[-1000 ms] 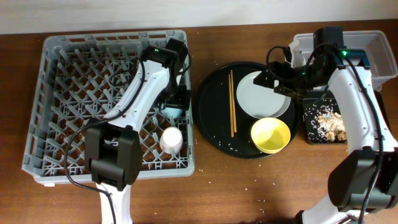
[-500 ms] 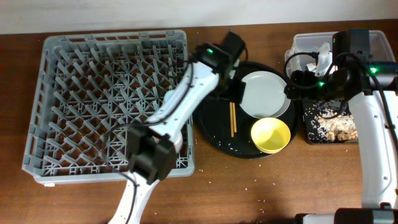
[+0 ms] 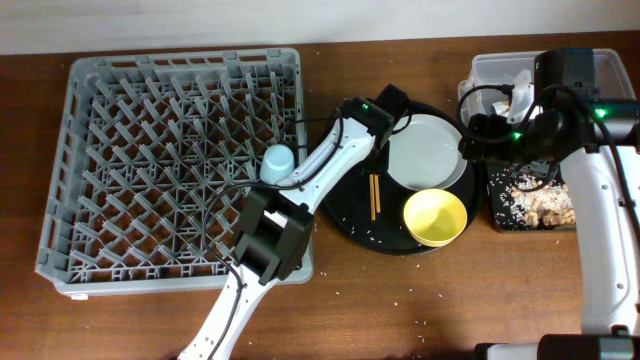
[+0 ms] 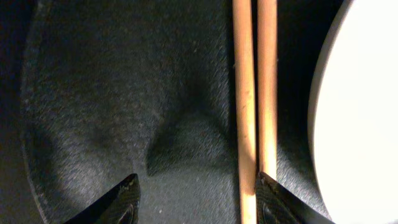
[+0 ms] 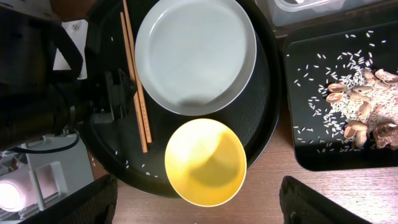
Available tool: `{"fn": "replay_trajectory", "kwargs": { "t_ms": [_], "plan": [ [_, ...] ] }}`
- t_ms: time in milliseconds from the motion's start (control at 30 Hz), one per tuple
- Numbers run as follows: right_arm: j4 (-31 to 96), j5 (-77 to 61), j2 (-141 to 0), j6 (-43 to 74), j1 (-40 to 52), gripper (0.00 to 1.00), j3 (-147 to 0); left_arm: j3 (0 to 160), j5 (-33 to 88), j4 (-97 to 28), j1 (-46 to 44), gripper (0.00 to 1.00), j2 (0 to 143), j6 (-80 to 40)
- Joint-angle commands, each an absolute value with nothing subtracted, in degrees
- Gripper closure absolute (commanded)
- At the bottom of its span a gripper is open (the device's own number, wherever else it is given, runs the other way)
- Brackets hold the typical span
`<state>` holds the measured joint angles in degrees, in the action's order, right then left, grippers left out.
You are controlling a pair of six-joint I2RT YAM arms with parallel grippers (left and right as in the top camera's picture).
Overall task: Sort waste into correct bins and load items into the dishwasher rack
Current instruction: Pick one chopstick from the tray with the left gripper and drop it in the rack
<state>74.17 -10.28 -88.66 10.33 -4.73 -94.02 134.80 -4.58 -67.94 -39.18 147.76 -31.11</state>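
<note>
My left gripper (image 3: 380, 140) is open low over the round black tray, its fingers (image 4: 196, 190) on either side of one of the brown chopsticks (image 4: 255, 93); the other lies by the right finger. The chopsticks (image 3: 374, 195) lie left of the pale plate (image 3: 428, 150). The yellow bowl (image 3: 435, 217) sits in front of the plate. My right gripper (image 3: 478, 135) is open and empty high up near the plate. The light-blue cup (image 3: 277, 162) stands in the grey rack (image 3: 120, 100). The pink cup is hidden under my left arm.
The clear tub (image 3: 590, 70) at the back right holds white paper (image 3: 520, 80). The shallow black tray (image 3: 500, 215) in front of it holds food scraps and rice (image 5: 360, 106). Rice grains lie scattered on the round black tray (image 3: 340, 190) and on the table.
My left arm swung from the rack, leaving the blue cup there, to the round tray and came down over the chopsticks. My right arm drew back to the right, then stayed still.
</note>
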Motion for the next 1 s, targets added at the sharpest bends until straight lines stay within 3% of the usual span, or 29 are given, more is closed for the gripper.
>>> {"fn": "replay_trajectory", "kwargs": {
  "t_ms": [0,133,167,300,333,467,567,600,667,733,833,967],
  "plan": [
    [74.3,-9.2,-88.4,10.5,-4.6,0.16,-94.7,135.0,-5.4,-67.5,-39.4,0.43,149.3,-31.3],
    [74.6,-9.1,-88.4,10.5,-4.6,0.16,-94.7,135.0,-2.1,-68.2,-39.6,0.44,152.0,-31.3],
    [74.6,-9.1,-88.4,10.5,-4.6,0.16,-94.7,135.0,-1.0,-68.4,-39.6,0.49,152.5,-31.3],
    [74.6,-9.2,-88.4,10.5,-4.6,0.16,-94.7,135.0,-1.1,-68.4,-39.6,0.97,152.4,-31.3],
    [74.6,-9.2,-88.4,10.5,-4.6,0.16,-94.7,135.1,-1.1,-68.4,-39.5,0.99,152.4,-31.3],
    [74.6,-9.2,-88.4,10.5,-4.6,0.16,-94.7,144.4,-1.6,-75.1,-37.0,0.99,151.3,-31.2],
    [74.4,-9.2,-88.4,10.5,-4.6,0.16,-94.7,171.3,-4.1,-94.0,-31.8,0.99,151.3,-26.6],
    [74.2,-9.2,-88.4,10.5,-4.6,0.16,-94.7,179.7,-0.9,-96.7,-29.2,0.99,150.7,-20.1],
    [74.3,-9.2,-88.4,10.5,-4.6,0.16,-94.7,179.6,-0.2,-96.7,-25.7,0.99,145.5,-19.4],
    [74.3,-9.2,-88.4,10.5,-4.6,0.16,-94.7,176.5,-0.5,-96.7,-22.0,0.99,138.2,-16.8],
    [73.8,-9.2,-88.4,10.5,-4.6,0.16,-94.7,156.8,-4.0,-96.7,-16.3,0.99,125.7,-16.8],
    [73.6,-9.2,-88.4,10.5,-4.6,0.16,-94.7,130.1,-5.7,-94.4,-11.1,0.99,124.2,-16.1]
  ]
}}
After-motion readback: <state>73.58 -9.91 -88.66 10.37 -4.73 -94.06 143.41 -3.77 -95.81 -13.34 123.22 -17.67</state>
